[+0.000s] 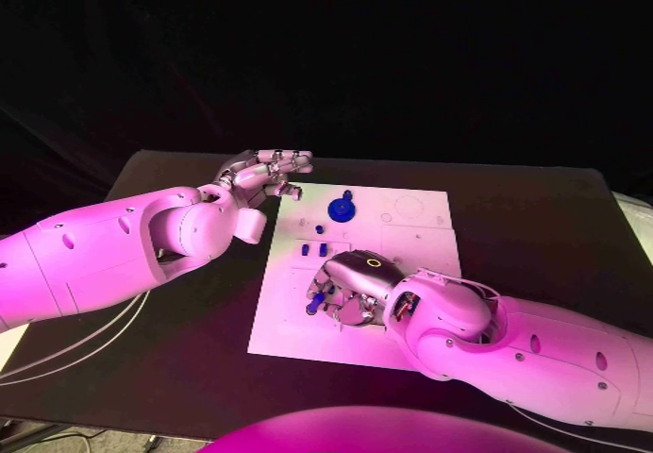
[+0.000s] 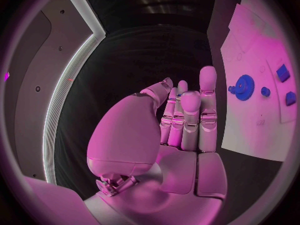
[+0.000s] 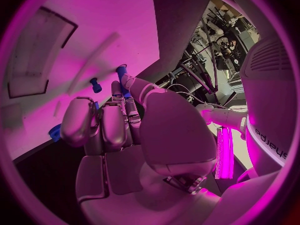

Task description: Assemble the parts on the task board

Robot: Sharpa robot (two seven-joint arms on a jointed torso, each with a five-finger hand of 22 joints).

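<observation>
The white task board lies in the middle of the black table. A blue gear sits near its far end, with a small blue round part and two blue blocks beside it. My right hand is low over the board's near left part. It pinches a slim blue part between thumb and a finger. A blue peg stands on the board just beyond it. My left hand hovers off the board's far left corner, holding nothing.
The black table extends to both sides of the board. Printed outlines and a shallow recess mark the board's far right part. Loose cables hang below my left arm at the table's left edge.
</observation>
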